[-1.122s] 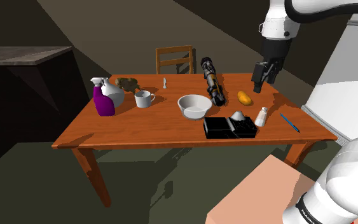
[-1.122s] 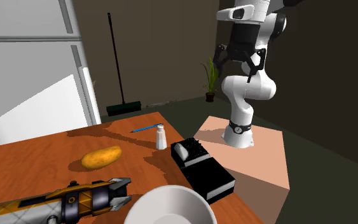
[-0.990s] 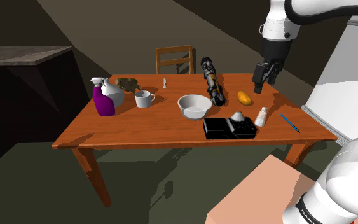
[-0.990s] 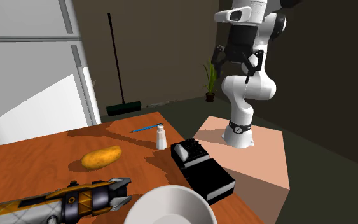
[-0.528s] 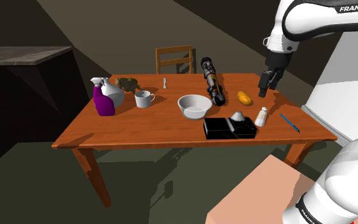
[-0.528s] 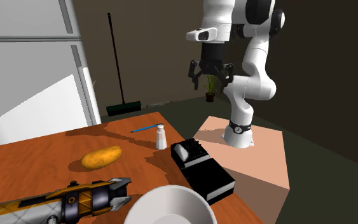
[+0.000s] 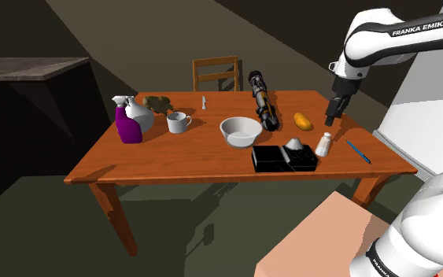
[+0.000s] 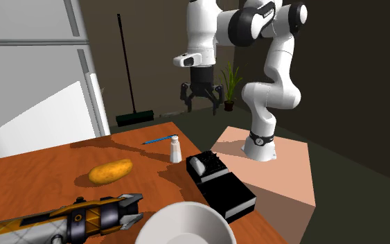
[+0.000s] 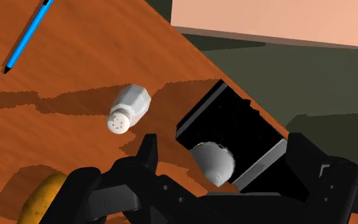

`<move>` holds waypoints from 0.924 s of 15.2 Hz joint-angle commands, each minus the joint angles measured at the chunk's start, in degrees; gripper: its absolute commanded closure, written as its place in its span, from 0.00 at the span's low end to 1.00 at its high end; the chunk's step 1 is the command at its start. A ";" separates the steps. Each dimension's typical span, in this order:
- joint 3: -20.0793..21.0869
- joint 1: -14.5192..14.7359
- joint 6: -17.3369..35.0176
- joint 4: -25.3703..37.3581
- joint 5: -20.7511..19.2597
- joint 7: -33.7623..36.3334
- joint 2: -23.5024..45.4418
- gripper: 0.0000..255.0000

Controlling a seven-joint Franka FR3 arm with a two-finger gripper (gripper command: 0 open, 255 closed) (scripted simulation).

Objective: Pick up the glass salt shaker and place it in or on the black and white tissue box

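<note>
My fingers [image 9: 148,151] are spread wide, high over the desk [image 7: 172,153]. The shaker [image 7: 323,144] stands just beside the tissue box [image 7: 278,160], on the shoulder view's right. It looks light, smooth and breakable, so I'd pinch its middle gently.

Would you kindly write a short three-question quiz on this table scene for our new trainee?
1. True or false: the all-black two-finger gripper is shut on the small white salt shaker.
2. Which thing stands nearest the salt shaker? A) the black tissue box with a white tissue on top; B) the purple spray bottle; C) the white mug.
3. Short answer: is the salt shaker upright or lying on its side on the brown wooden table?

Key:
1. False: the gripper hangs open above the table, apart from the shaker.
2. A.
3. Upright.
</note>
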 commanded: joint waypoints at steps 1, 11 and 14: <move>-3.06 0.14 2.74 0.53 0.10 -3.58 3.22 0.00; -16.08 2.63 13.07 6.69 8.18 -22.07 22.12 0.00; -16.38 2.76 15.51 5.24 8.91 -22.66 23.33 0.00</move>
